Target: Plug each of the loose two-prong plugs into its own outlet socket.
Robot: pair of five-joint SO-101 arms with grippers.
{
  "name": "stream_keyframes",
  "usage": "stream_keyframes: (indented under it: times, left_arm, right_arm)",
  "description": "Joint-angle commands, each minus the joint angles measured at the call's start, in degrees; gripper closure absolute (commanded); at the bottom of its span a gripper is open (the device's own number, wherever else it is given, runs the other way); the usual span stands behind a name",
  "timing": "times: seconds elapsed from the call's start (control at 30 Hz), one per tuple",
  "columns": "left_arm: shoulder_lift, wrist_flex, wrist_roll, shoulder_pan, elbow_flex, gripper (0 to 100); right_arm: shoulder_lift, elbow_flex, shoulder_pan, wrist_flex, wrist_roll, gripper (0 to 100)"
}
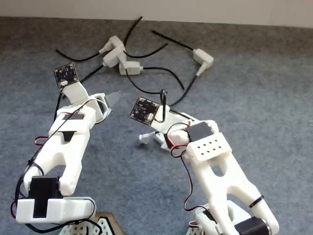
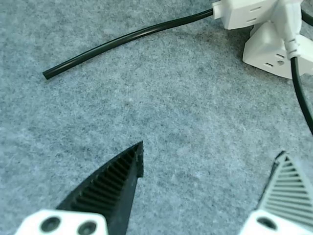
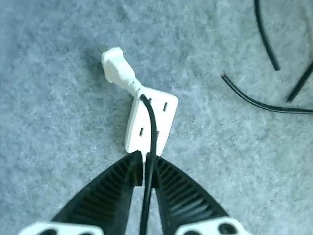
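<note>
My right gripper [image 3: 146, 169] is shut on a thin black cord [image 3: 150, 128]. The cord runs over a white outlet block [image 3: 161, 117] to a white two-prong plug [image 3: 117, 71], which lies just beyond the block with its prongs pointing away. In the high view this plug [image 1: 145, 138] shows under the right gripper [image 1: 152, 133]. My left gripper [image 2: 211, 154] is open over bare carpet, short of a cluster of white outlet blocks [image 2: 271, 49] with a plug in one of them. The same cluster [image 1: 120, 59] lies beyond the left gripper [image 1: 110, 100] in the high view.
Another white plug-and-outlet piece [image 1: 203, 59] lies at the far right with black cords trailing from it. A loose black cord end [image 2: 132, 36] crosses the carpet ahead of the left gripper. Grey carpet [image 1: 264, 107] covers the whole work area.
</note>
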Motion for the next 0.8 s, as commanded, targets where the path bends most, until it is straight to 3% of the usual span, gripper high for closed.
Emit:
stream_keyframes:
  times: [0.0, 0.13, 0.33, 0.77]
  left_arm:
    - [-0.2, 0.2, 0.1, 1.1, -2.2, 60]
    - [-0.2, 0.2, 0.1, 1.1, -2.2, 60]
    - [-0.2, 0.2, 0.1, 1.1, -2.2, 60]
    - [-0.2, 0.2, 0.1, 1.1, -2.2, 60]
  right_arm:
    - [-2.2, -0.1, -2.3, 0.1, -0.6, 88.8]
    - [-2.1, -0.2, -6.6, 0.0, -0.3, 82.0]
    - [-2.0, 0.0, -12.8, -5.2, -0.2, 81.7]
    - [-1.9, 9.5, -12.7, -11.2, -0.1, 81.6]
